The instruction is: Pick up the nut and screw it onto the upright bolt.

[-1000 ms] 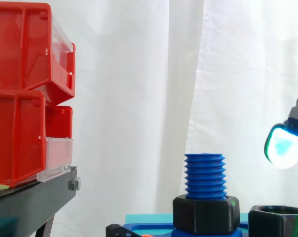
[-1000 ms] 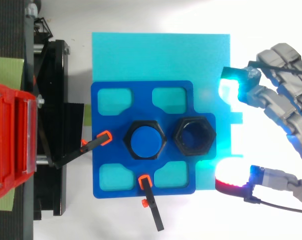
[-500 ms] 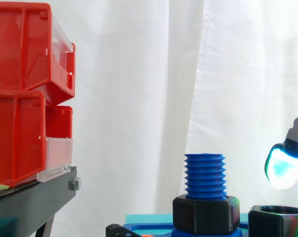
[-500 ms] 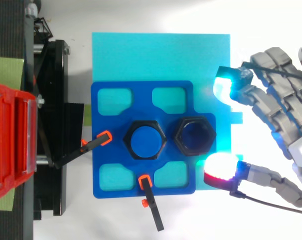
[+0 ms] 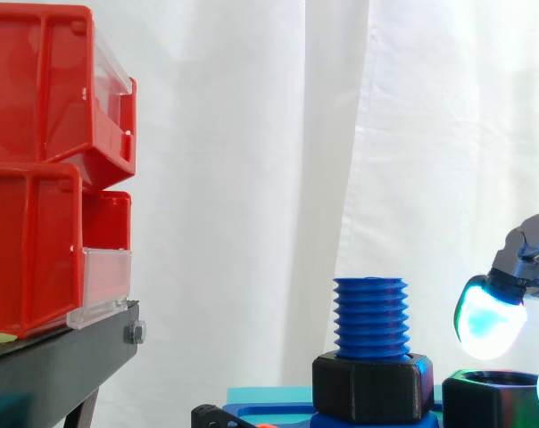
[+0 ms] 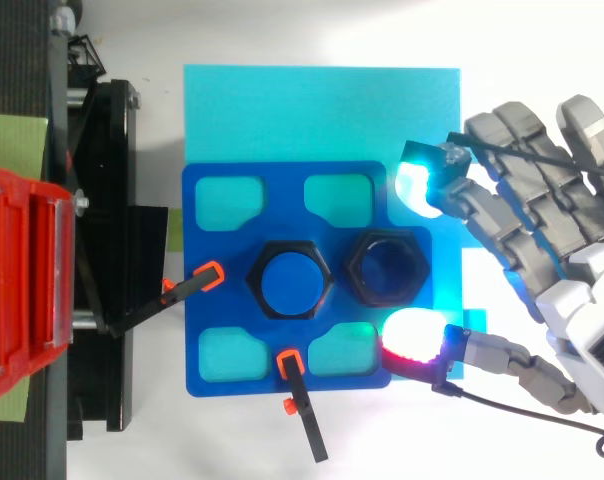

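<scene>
The blue threaded bolt [image 5: 370, 316] stands upright in a black hex base [image 6: 288, 279] on the blue fixture plate [image 6: 210, 290]. To its right the loose black nut [image 6: 387, 272] rests on the same plate, its top also seen in the side view [image 5: 493, 397]. My hand [image 6: 542, 270] reaches in from the right, open, with spread fingers. A cyan-glowing fingertip [image 6: 419, 186] hovers just beyond the nut and the red-glowing thumb tip [image 6: 413, 339] sits just in front of it. Only the thumb touches the nut.
Red bins [image 5: 46, 169] are stacked on a black stand [image 5: 60, 361] at the left. Two black clamps with orange tips [image 6: 204, 275] [image 6: 290, 362] hold the blue plate, which lies on a cyan sheet [image 6: 322, 110].
The hand has moved left toward the nut and lower; its cyan fingertip and red thumb tip now flank the nut. The nut has shifted slightly left; the bolt has not moved.
</scene>
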Motion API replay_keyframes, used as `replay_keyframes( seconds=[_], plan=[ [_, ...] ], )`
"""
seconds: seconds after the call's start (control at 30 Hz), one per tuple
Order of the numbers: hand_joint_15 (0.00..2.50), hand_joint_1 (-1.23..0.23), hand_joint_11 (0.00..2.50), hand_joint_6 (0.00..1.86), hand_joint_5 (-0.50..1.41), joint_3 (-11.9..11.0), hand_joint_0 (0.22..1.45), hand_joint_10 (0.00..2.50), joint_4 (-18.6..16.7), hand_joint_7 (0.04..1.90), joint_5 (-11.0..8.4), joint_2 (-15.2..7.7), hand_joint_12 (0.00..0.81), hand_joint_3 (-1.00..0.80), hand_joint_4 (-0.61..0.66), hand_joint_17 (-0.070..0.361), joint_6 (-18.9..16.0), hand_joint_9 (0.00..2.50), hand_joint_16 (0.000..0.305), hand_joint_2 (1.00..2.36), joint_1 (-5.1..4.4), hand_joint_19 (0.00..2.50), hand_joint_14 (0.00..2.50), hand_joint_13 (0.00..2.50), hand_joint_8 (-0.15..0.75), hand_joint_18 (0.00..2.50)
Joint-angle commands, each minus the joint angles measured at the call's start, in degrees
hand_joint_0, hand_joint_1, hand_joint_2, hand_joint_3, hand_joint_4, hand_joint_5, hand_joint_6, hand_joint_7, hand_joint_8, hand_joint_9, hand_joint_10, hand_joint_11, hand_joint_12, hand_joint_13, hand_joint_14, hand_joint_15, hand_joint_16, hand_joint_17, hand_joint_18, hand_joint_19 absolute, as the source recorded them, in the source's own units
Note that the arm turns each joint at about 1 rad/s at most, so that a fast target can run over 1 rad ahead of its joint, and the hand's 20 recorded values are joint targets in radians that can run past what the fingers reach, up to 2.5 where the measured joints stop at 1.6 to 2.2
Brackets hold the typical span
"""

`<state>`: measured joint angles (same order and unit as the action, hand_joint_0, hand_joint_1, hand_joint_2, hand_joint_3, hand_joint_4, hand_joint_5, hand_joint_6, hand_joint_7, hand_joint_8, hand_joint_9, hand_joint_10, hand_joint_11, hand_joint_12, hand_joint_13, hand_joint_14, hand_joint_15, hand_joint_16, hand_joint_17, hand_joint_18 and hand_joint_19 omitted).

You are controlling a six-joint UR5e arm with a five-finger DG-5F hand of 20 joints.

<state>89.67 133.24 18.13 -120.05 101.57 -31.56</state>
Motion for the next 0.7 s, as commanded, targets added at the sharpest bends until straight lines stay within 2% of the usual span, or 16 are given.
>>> replay_keyframes(
  seconds=[0.0,0.23,0.47,0.67],
  plan=[
    [0.0,-0.6,0.0,0.5,-0.24,-0.02,0.36,0.0,0.0,0.74,1.38,-0.1,0.417,-0.5,0.22,0.121,0.03,0.3,0.054,1.0,0.27,0.0,0.0,0.29,0.289,0.02],
    [0.0,-0.6,0.0,0.5,-0.24,-0.02,0.36,0.0,0.27,0.74,1.73,-0.1,0.415,-0.5,0.22,0.119,0.03,0.31,0.053,1.0,0.27,0.0,0.0,0.3,0.288,0.03],
    [0.0,-0.6,0.0,0.5,-0.23,-0.02,0.37,0.0,0.27,0.74,3.05,-0.1,0.412,-0.5,0.22,0.118,0.03,0.32,0.052,1.0,0.36,0.0,0.0,0.31,0.29,0.04],
    [0.0,-0.58,0.0,0.5,-0.23,-0.02,0.38,0.0,0.36,0.75,3.05,-0.1,0.402,-0.5,0.23,0.115,-0.14,0.33,0.051,1.0,0.36,0.0,0.0,0.33,0.291,0.05]
  ],
)
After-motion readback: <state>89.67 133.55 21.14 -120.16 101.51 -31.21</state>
